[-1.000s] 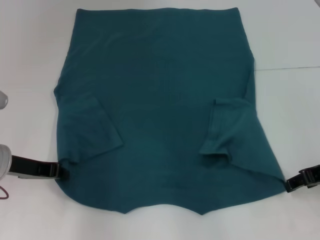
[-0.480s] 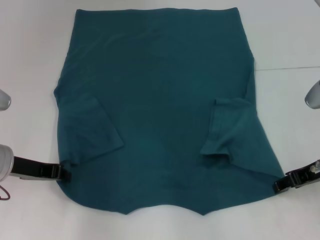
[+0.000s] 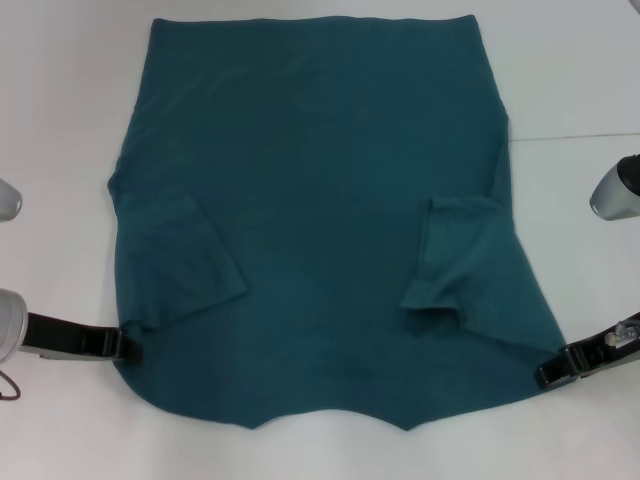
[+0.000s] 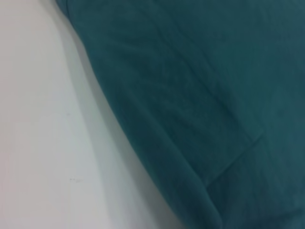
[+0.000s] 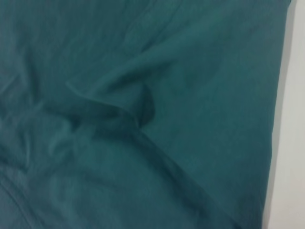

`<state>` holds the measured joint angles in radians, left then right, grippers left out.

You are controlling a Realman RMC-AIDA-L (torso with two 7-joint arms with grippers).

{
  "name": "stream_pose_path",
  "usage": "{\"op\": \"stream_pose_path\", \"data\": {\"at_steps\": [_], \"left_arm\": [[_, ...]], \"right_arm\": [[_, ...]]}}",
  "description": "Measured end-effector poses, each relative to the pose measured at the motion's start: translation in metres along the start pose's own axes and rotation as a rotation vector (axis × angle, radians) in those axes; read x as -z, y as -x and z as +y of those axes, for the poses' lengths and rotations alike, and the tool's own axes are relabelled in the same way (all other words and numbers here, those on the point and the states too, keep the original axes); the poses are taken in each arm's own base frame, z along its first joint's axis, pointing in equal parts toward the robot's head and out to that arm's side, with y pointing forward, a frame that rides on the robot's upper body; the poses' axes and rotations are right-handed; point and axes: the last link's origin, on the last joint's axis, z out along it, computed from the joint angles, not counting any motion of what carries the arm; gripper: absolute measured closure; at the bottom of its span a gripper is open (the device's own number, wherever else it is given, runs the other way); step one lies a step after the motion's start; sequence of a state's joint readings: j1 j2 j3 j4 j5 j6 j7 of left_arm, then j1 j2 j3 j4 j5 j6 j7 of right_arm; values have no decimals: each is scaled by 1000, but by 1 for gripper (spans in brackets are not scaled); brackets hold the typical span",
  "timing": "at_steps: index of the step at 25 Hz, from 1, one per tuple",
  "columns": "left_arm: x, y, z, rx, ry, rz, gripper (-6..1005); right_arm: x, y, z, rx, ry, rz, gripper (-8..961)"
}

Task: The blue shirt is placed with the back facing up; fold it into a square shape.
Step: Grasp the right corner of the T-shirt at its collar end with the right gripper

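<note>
The blue shirt (image 3: pixel 320 200) lies flat on the white table (image 3: pixel 60 120), plain side up. Both short sleeves are folded inward, the left sleeve (image 3: pixel 180 260) and the right sleeve (image 3: pixel 445 255). My left gripper (image 3: pixel 122 344) lies low on the table at the shirt's near left edge. My right gripper (image 3: pixel 548 374) lies low at the shirt's near right corner, touching its edge. The left wrist view shows the shirt's edge (image 4: pixel 214 95) against the table. The right wrist view is filled with wrinkled shirt fabric (image 5: pixel 143 119).
A thin seam line (image 3: pixel 570 135) runs across the table right of the shirt. Grey arm links show at the right edge (image 3: pixel 615 190) and the left edge (image 3: pixel 5 200). A red cable (image 3: pixel 5 385) shows at the near left.
My right gripper has slid left along the table to the shirt's near right corner. A grey link of the right arm has come into view. The left gripper and the shirt have not moved.
</note>
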<state>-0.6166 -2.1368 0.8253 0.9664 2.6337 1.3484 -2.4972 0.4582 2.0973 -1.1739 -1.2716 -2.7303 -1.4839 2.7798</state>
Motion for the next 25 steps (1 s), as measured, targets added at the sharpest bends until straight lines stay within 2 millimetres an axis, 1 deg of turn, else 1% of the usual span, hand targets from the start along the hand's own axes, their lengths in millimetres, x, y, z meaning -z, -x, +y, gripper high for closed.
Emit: {"op": "stream_pose_path", "data": {"at_steps": [14,22,25], "left_arm": [[0,0,0,0,0,0,936],[-1,0,2,-10,0,-7,935],[-1,0,2,-10,4,-10,935]], "right_arm": [[-8,0,3,13,5,22,348],[-10,3,5,22,15,11,541],[-8,5,5,25,19,1,664]]}}
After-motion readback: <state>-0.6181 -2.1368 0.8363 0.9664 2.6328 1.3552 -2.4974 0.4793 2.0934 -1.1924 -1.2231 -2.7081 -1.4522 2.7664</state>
